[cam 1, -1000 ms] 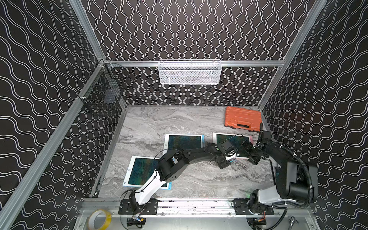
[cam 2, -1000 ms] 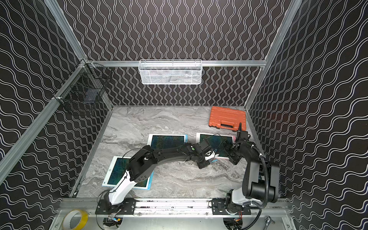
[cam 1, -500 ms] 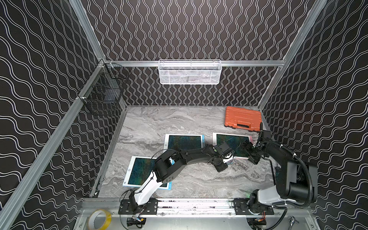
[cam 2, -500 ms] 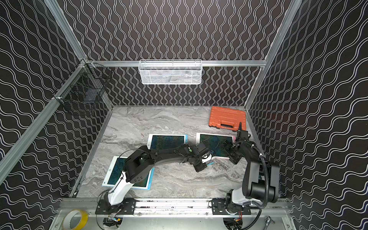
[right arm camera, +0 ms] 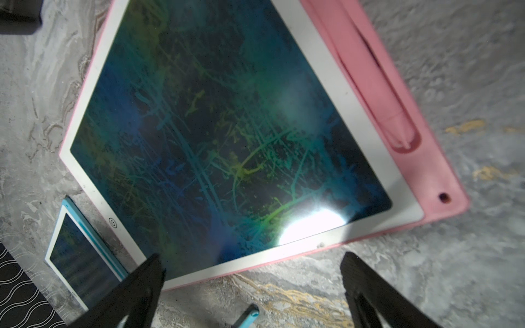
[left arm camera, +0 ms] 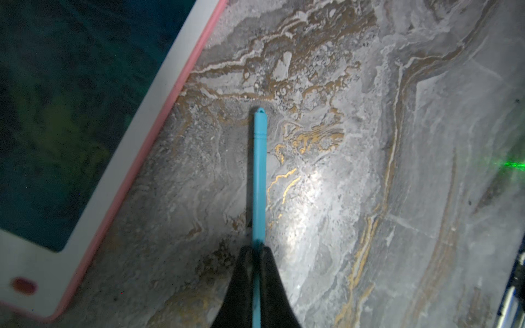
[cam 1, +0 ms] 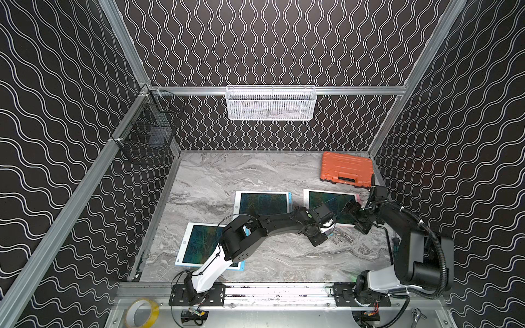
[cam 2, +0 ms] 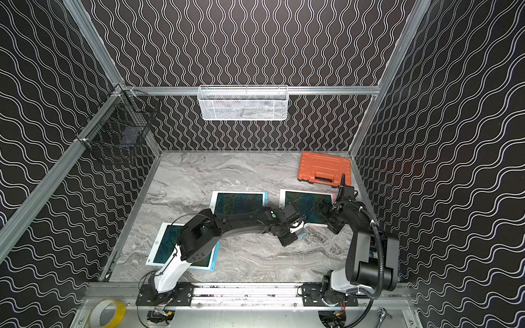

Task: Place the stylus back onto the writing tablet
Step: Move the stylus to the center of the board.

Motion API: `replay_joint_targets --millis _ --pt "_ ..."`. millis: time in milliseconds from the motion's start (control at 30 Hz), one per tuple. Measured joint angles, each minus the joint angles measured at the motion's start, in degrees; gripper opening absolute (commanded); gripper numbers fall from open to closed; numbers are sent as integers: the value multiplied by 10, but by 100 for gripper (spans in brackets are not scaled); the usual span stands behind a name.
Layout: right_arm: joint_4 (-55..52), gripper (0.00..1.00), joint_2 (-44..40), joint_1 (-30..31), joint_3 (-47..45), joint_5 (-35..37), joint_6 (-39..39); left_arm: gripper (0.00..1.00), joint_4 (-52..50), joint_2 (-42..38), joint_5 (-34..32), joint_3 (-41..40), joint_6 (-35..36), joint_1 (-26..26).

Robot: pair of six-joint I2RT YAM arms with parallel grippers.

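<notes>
The worst slip I can see from here is setting this down on the wrong board. My left gripper (left arm camera: 257, 250) is clamped on one end of the blue stylus (left arm camera: 260, 176), which lies out over bare marble just beside the pink-edged tablet (left arm camera: 125, 159). That tablet already has a pink stylus (right arm camera: 377, 93) in its slot, and the blue-framed tablets (cam 1: 262, 203) (cam 1: 196, 241) sit further off.

Next, I hold the stylus by its end, so the long free part could swing or catch a tablet rim on the way over. I cannot tell whether its far end touches the table or floats just above it.

A lesser worry: my right gripper (right arm camera: 252, 259) hangs with its jaws wide apart and empty over the pink tablet's edge, near my left wrist, and the two arms could knock.

Around me are black walls with white wavy lines on a metal frame. The marble tabletop (cam 1: 227, 176) is flat and hard. A white mesh basket (cam 1: 270, 103) hangs on the back rail and a black wire basket (cam 1: 147, 136) hangs in the corner. An orange case (cam 1: 345, 169) lies by the far wall, and a roll of yellow tape (cam 1: 142, 313) sits by the front rail.
</notes>
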Motion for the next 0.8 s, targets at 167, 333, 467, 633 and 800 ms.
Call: replay_joint_targets --millis 167,333,467,633,800 --pt "0 98 -8 0 -1 0 -9 5 2 -8 -9 -3 -16 -3" --pt "1 98 -23 1 -17 -5 -10 6 -8 -21 0 -17 -45 -3" --pt "-1 98 -28 3 -24 -10 -10 7 -6 -25 22 -31 -59 -3" --pt "-1 98 -33 3 -24 -11 -13 10 -5 -23 31 -35 -73 -4" --pt "0 98 -38 3 -24 -12 -13 17 -7 -17 21 -31 -75 -12"
